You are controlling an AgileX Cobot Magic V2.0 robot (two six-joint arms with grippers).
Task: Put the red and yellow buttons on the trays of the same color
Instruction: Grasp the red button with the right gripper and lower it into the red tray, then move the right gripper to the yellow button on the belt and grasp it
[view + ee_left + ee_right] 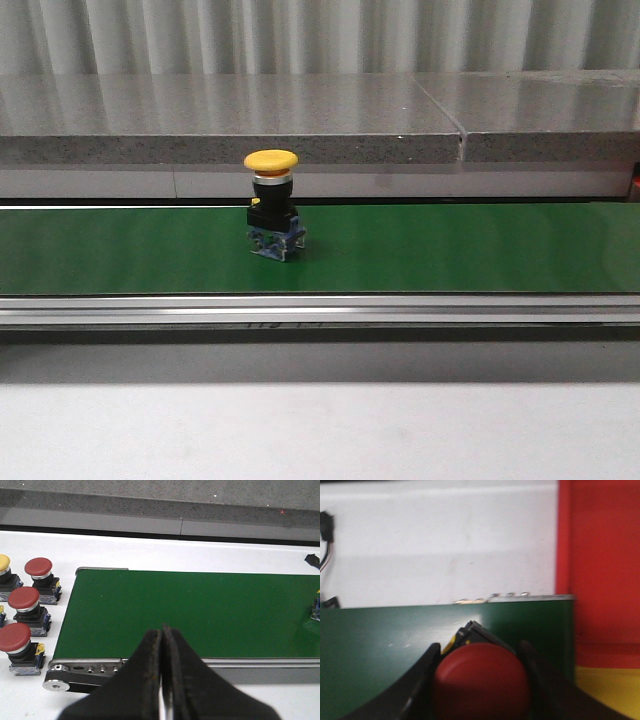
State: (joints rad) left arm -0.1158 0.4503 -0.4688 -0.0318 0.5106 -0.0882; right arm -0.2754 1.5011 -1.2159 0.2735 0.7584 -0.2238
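Waiting off the left end of the green conveyor belt [195, 615], three red buttons [22, 599] and one yellow-capped one [4, 563] stand on the white table [200, 560], untouched. The left gripper [161, 680] hovers over the belt's near edge with its jaws pressed together, holding nothing. Further along, a yellow button [272, 205] stands upright on the belt in the front view, no gripper near it.

On the right, the right gripper [480, 680] has its fingers [420, 680] closed around the cap of a red button [480, 682], above the belt's right end. Just beyond that end lies the red tray [605, 560], with the yellow tray [607, 687] beside it. So the step in hand looks like carrying this red button. Next it must pass over the belt edge, settle above the red tray and be released there.
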